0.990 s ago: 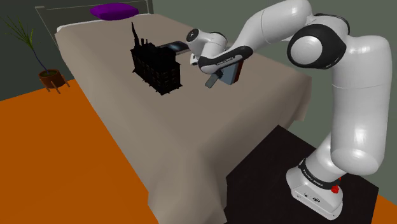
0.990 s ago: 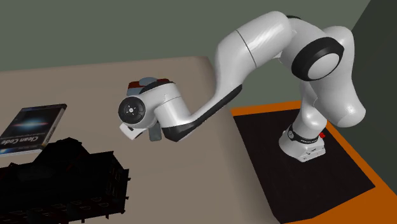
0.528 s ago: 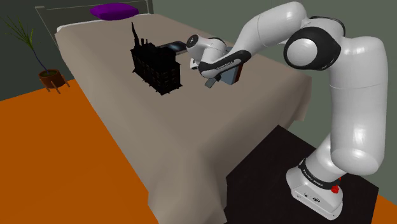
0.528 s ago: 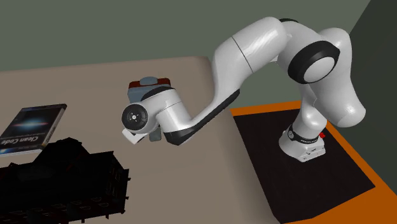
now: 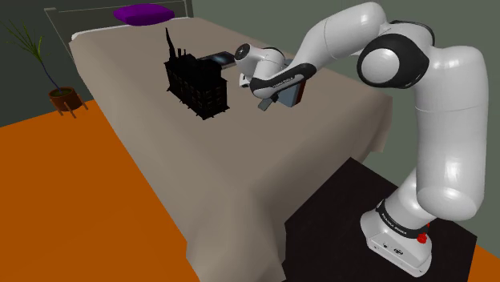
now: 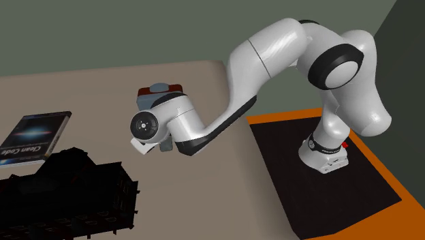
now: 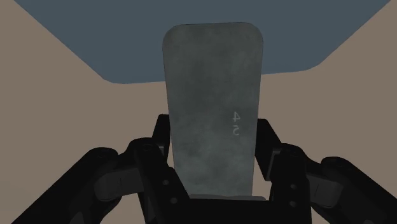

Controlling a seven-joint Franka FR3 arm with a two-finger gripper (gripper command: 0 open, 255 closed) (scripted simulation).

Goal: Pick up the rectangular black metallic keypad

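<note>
The keypad [image 7: 213,95] is a dark grey rectangular slab with rounded corners and faint digits on its face. It stands upright between my two black fingers [image 7: 162,137], which clasp its lower part from both sides. My gripper [image 7: 213,143] is shut on it. In the shoulder view the gripper [image 5: 284,90] hangs low over the beige bed [image 5: 160,152], just to the right of a black model building [image 5: 196,84]. In the second exterior view the white wrist [image 6: 153,126] hides the fingers.
A black model building [image 6: 65,194] stands on the bed close to the hand. A dark book [image 6: 34,135] lies flat beyond it. A purple cushion [image 5: 144,14] lies at the bed's head, and a potted plant [image 5: 62,96] stands on the orange floor.
In the last second the fingers closed on the keypad and the hand shifted slightly down in the shoulder view. Over the last half second nothing has moved.
</note>
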